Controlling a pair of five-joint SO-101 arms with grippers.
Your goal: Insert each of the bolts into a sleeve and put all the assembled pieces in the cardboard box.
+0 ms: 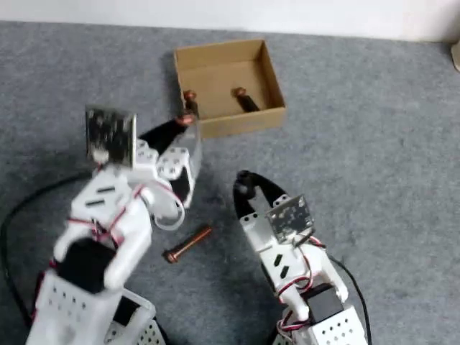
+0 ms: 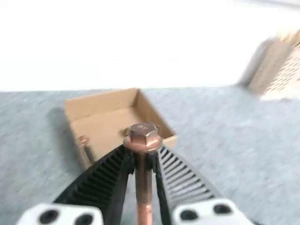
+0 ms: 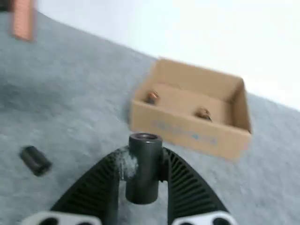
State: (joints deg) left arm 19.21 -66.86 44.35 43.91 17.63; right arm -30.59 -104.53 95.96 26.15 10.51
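Starting close, we see our left gripper (image 2: pixel 143 155) clamped on a bolt (image 2: pixel 143 187) and our right gripper (image 3: pixel 143 158) on a black sleeve (image 3: pixel 143 183). The high view shows a spare bolt (image 1: pixel 187 244) between the arms; the right wrist view adds a loose sleeve (image 3: pixel 35 160). Beyond, the cardboard box (image 1: pixel 241 122) holds two pieces (image 3: pixel 202 112).
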